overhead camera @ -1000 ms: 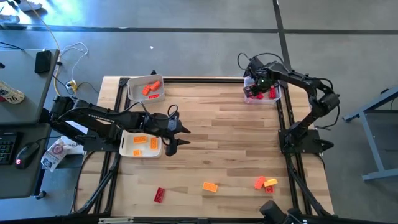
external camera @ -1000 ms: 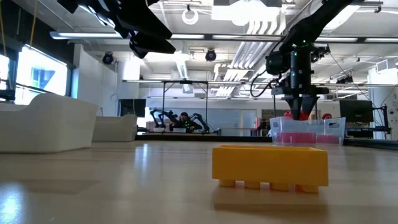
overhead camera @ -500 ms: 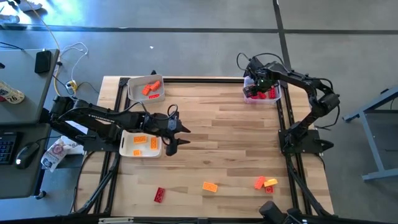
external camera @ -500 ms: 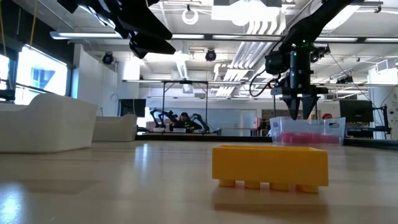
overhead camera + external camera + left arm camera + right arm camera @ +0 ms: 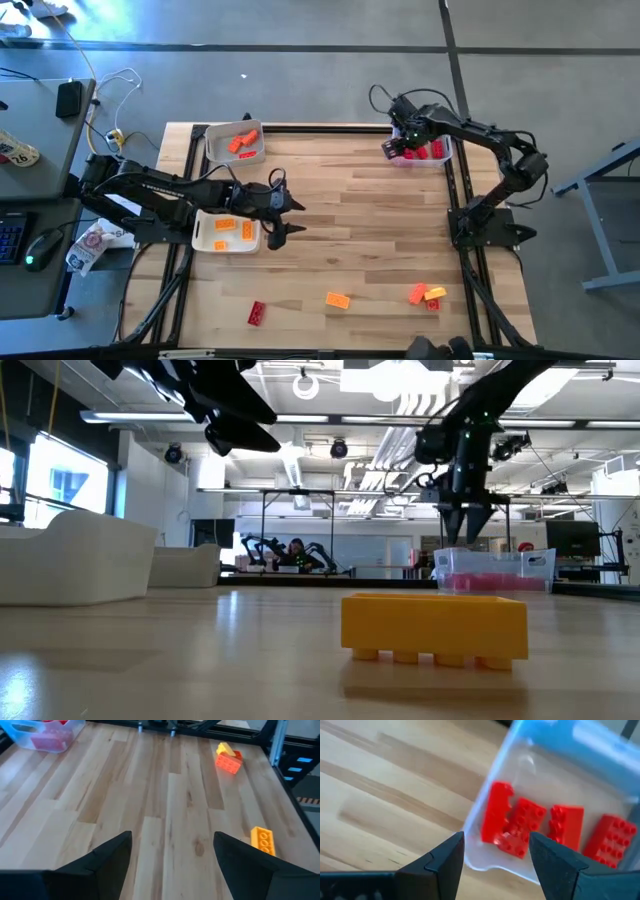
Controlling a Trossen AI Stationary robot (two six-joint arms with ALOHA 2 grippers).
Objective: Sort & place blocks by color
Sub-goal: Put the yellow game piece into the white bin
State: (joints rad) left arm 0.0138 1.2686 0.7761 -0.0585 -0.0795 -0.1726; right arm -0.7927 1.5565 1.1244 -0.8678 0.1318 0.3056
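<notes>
Blocks, the small studded plastic bricks in red, orange and yellow-orange, are mostly already split up by colour, which is why most trays show just one shade. Going left to right: the white tray (image 5: 228,150) at the far left corner has orange ones and a red one, and the white tray (image 5: 200,232) nearer the left edge has yellow-orange ones lying flat. The left gripper (image 5: 281,213) hangs just beside that tray on its inner side, above bare wood, fingers spread wide with nothing between them, so I'd guess it's free to go for another brick. Along the near edge there's a lone red block (image 5: 257,313), then an orange block (image 5: 338,299), then a little cluster of orange, yellow and red blocks (image 5: 427,295) touching each other; those all look unsorted. Over at the far right corner, the clear plastic tray (image 5: 447,148) holds the red blocks (image 5: 555,827), and the right gripper (image 5: 392,146) is up in the air by the tray's inner rim, fingers apart and empty, no brick anywhere between them.
</notes>
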